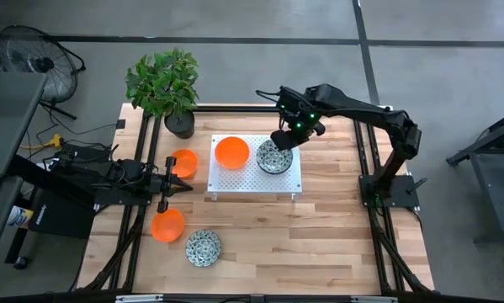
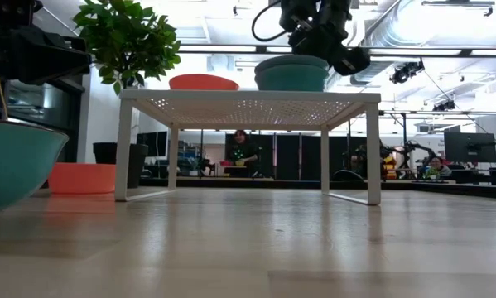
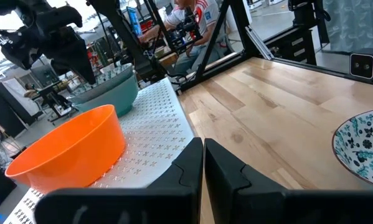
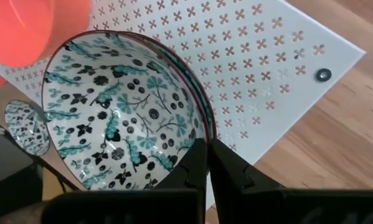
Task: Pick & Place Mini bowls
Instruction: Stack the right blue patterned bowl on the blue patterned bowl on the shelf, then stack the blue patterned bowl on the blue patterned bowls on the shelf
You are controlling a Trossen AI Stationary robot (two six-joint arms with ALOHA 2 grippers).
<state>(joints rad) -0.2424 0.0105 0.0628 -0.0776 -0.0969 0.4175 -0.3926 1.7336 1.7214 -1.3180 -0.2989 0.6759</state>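
On the wooden table (image 1: 319,227), a white perforated rack (image 1: 235,178) carries an orange bowl (image 1: 231,152) and a stack of two patterned bowls (image 1: 273,159), whose rim the right gripper (image 1: 283,139) pinches, while the left gripper (image 1: 177,177) waits closed and empty near the table's left edge.

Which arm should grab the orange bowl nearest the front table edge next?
Left. The left gripper sits shut beside that orange bowl; the right gripper is over the patterned bowls on the white rack.

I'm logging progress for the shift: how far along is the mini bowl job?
Looks partly done: an orange bowl sits on the white perforated shelf. In hand: the right hand is shut at the rim of a patterned bowl stacked in another on that shelf. Left: two orange bowls and another patterned bowl are on the table, near the shut, empty left hand. About three of six visible bowls are placed.
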